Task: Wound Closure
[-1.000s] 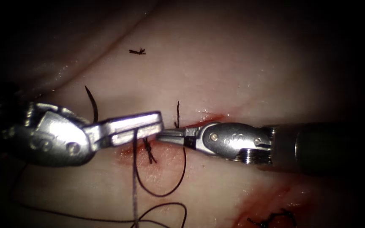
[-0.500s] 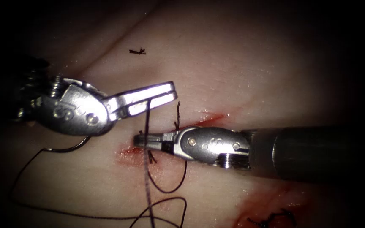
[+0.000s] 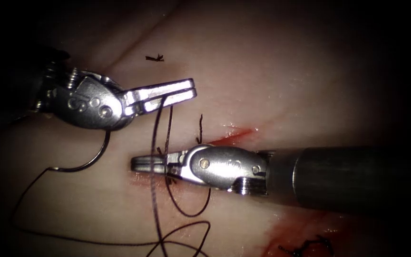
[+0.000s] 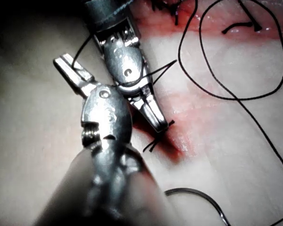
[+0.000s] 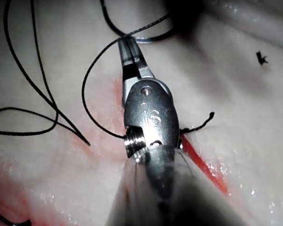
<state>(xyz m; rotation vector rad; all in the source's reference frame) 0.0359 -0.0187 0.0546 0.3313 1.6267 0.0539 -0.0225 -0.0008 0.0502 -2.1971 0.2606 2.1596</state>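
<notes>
My left tool (image 3: 192, 89) is up and left of the cut (image 3: 231, 137), jaws shut on the thread (image 3: 154, 209), which drops from them past the right tool and coils below. My right tool (image 3: 135, 164) lies along the cut with jaws shut. Two strands cross them, and I cannot tell if any is pinched. The curved needle (image 3: 93, 159) lies free on the tissue left of the cut, out of the tissue and held by neither tool. The left wrist view has my left tool (image 4: 61, 61), the needle (image 4: 198, 192) and thread around the right tool. My right tool (image 5: 126, 43) points at the needle (image 5: 153, 36).
A short upright thread tail (image 3: 200, 124) stands just behind the right tool. A cut scrap of thread (image 3: 154, 58) lies on the tissue farther back. A dark knot (image 3: 310, 247) sits in red fluid at the lower right. Red fluid stains the cut under the right tool.
The left tool has lifted up and back with the thread, uncovering the needle on the tissue. The right tool has slid left along the cut, so the thread now crosses its jaws.
</notes>
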